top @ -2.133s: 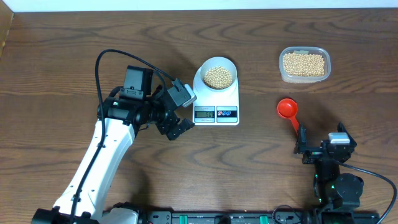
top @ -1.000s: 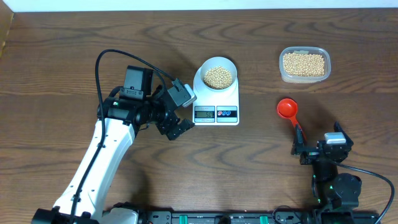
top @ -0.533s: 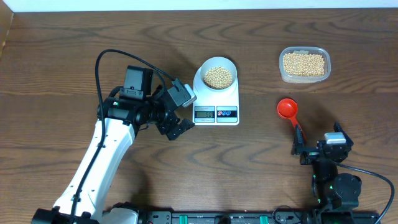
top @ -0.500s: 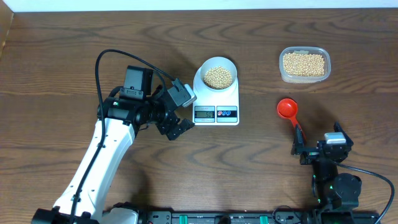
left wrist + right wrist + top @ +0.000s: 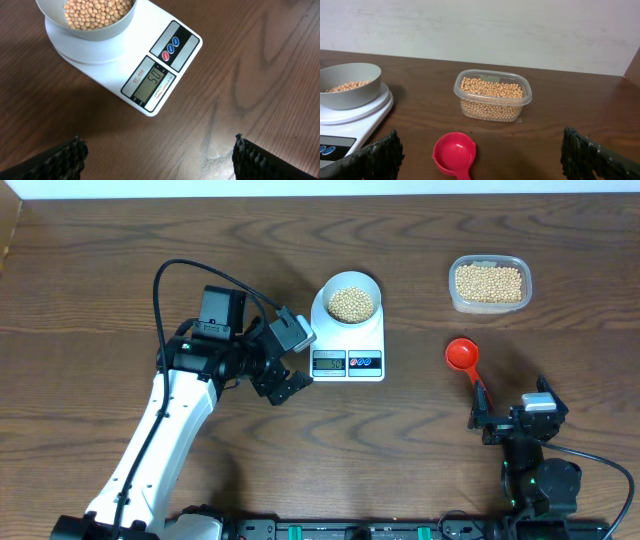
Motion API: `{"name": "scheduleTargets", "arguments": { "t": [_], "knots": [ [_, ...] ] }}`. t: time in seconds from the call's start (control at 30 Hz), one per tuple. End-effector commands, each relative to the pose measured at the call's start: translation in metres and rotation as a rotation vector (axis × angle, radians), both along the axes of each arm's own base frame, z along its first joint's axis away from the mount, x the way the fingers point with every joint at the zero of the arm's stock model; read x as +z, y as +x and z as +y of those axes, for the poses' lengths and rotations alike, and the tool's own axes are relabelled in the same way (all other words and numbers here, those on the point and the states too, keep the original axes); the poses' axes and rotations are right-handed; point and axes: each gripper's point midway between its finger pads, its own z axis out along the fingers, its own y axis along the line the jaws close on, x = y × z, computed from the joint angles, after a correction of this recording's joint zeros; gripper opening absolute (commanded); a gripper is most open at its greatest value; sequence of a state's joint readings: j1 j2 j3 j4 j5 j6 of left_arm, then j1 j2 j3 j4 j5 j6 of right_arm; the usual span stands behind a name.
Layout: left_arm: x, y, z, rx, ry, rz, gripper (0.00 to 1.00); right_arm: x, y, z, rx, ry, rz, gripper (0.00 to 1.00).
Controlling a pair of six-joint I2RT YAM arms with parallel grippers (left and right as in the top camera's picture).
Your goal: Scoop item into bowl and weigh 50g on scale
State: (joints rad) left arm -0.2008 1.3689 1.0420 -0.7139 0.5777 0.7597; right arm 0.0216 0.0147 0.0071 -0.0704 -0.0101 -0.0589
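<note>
- The left arm [image 5: 165,430] has a long white link and black joints towards the wrist.
- A black cable [image 5: 163,275] arcs along it, and a pale grey camera box [image 5: 290,332] is mounted at the wrist.
- The right arm [image 5: 535,455] is mostly black, with a white wrist block [image 5: 543,402].
- The left gripper [image 5: 160,145] and the right gripper [image 5: 481,137] have black fingers [image 5: 62,159] with a rough, knobbly surface.

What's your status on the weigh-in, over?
Left gripper, right gripper open, empty. Bowl of beans on scale, display appears to read 50. Red scoop lies ahead of right gripper; nothing obstructing.
</note>
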Motion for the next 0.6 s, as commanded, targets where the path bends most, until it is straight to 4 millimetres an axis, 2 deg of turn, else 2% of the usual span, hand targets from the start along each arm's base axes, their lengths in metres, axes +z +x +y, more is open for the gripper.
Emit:
{"name": "scheduleTargets", "arguments": {
  "t": [0.0,0.43,0.57],
  "knots": [
    [0.0087,0.0040,-0.0017,-0.007,-0.014,-0.021,0.95,0.0003,-0.0004,0.0002,0.000,-0.010,-0.004,0.99],
    [0.0089,0.0038,-0.0021,-0.008,-0.017,-0.020,0.95,0.0003,-0.0004,0.0002,0.000,-0.010,-0.004,0.99],
    [0.0144,-0.0007,-0.0109,-0.025,-0.079,0.000,0.95,0.0003,-0.0004,0.0002,0.000,-0.010,-0.004,0.99]
  ]
}}
